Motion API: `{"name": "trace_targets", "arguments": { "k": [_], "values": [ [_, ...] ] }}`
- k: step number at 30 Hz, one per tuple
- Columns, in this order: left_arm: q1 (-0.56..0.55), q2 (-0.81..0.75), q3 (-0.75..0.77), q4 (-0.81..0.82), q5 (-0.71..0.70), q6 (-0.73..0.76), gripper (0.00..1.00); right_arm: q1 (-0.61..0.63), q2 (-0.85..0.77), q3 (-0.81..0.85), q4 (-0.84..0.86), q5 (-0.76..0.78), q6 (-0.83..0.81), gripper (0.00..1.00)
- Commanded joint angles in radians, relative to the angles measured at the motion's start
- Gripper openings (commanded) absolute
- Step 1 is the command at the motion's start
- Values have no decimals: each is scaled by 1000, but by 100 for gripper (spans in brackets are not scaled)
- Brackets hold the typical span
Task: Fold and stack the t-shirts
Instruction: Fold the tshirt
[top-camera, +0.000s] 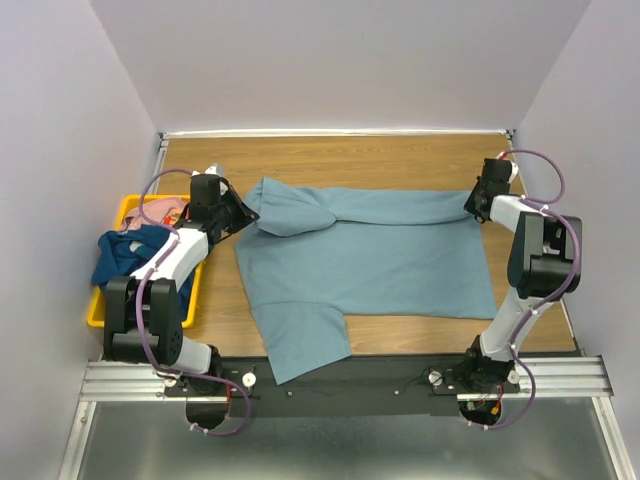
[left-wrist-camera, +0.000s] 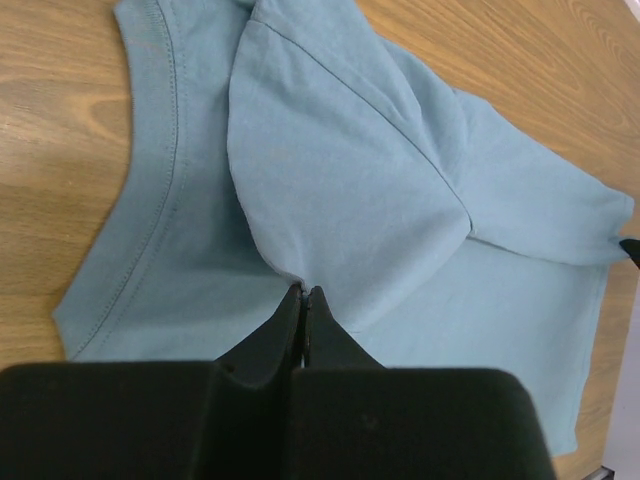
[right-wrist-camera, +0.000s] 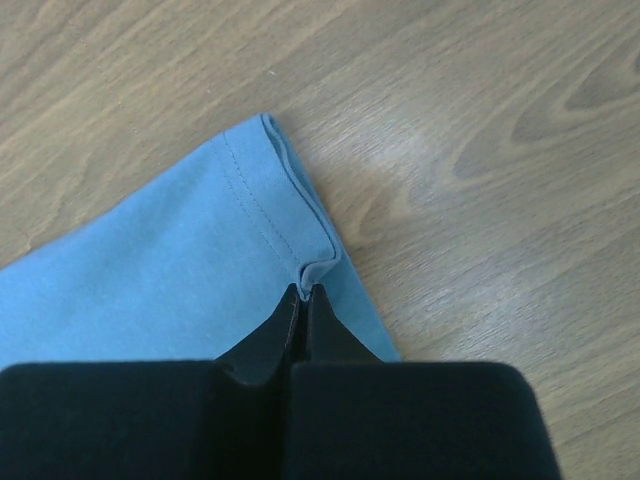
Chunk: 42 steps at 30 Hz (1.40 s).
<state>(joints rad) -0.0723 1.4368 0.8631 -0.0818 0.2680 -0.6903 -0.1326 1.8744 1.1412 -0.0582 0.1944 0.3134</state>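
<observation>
**A:** Two pinches, one shirt. The left gripper (left-wrist-camera: 305, 292) has its fingers closed on a doubled-over flap of the light blue-grey t-shirt (top-camera: 380, 265), at the middle left of the top view. The right gripper (right-wrist-camera: 303, 290) is clamped on a hemmed corner near the upper right.

**B:** And where does the shirt lie?

**A:** It is spread over the middle of the table (top-camera: 400, 152), with its upper strip already turned in toward the centre. One sleeve reaches past the table's edge at the lower middle of the frame. The dark navy t-shirt (top-camera: 125, 255) and the pink patterned t-shirt (top-camera: 160, 210) are heaped in the yellow bin (top-camera: 95, 312) at the far left.

**B:** So the step in hand is the lengthwise fold?

**A:** That's my reading. To do it well, the right pinch should leave its corner where it is while the left, still held higher, lays down its flap, so the edge between them runs straight and taut.

**B:** Any weak spot?

**A:** The right grip. It has only the very corner, a small pucker of hem at the tips, so a jerk could pull it free. The rounded bulge of cloth by the left gripper could also trap a wrinkle.

**B:** And the landing?

**A:** Lay the held edge parallel to the shirt's lower edge, then release the right side first and the left once its flap is down.
</observation>
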Motion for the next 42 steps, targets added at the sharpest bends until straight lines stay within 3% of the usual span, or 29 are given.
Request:
{"name": "trace_targets", "arguments": {
  "k": [1, 3, 7, 13, 23, 32, 37, 42],
  "values": [
    [-18, 4, -4, 40, 34, -12, 0, -10, 29, -11, -34, 28, 18, 4],
    [-23, -6, -9, 40, 31, -18, 0, -9, 32, -3, -38, 27, 18, 6],
    [-34, -15, -21, 42, 25, -29, 0, -10, 34, 31, -78, 10, 13, 18],
    [-76, -26, -10, 42, 30, -46, 0, -6, -36, 58, -146, -67, 26, 46],
    [-138, -110, -24, 31, 14, -106, 0, 54, -172, 57, -187, -76, 38, 71],
    [-169, -136, -50, 8, -1, -114, 0, 152, -205, 69, -184, -188, -2, 72],
    [-169, -81, -39, 39, -18, -109, 0, 319, -179, 66, -164, -237, -76, 68],
    [-169, -15, 71, 50, -58, -75, 0, 502, -170, 22, -83, -322, -128, 59]
  ]
}}
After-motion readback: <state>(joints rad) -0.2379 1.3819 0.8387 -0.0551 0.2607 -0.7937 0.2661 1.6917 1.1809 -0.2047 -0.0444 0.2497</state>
